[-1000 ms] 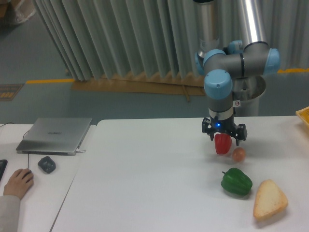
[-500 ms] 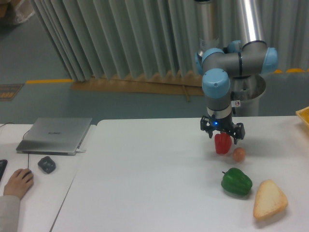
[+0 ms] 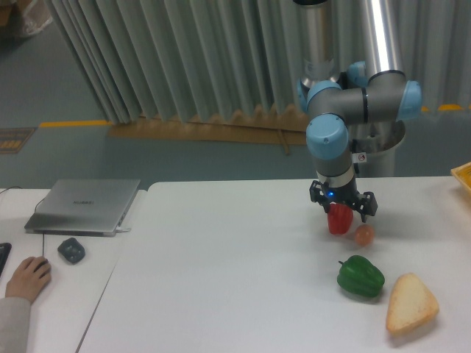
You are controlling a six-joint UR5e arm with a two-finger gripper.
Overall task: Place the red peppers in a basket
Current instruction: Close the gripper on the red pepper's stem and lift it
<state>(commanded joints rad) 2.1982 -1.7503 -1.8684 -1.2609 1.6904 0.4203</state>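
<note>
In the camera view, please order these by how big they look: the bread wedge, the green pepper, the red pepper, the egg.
Largest to smallest:
1. bread wedge
2. green pepper
3. red pepper, partly hidden by the gripper
4. egg
The bread and the green pepper lie nearer the camera, which may enlarge them.

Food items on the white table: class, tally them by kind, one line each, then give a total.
Red pepper: 1
Green pepper: 1
Egg: 1
Bread wedge: 1
Total: 4
</note>
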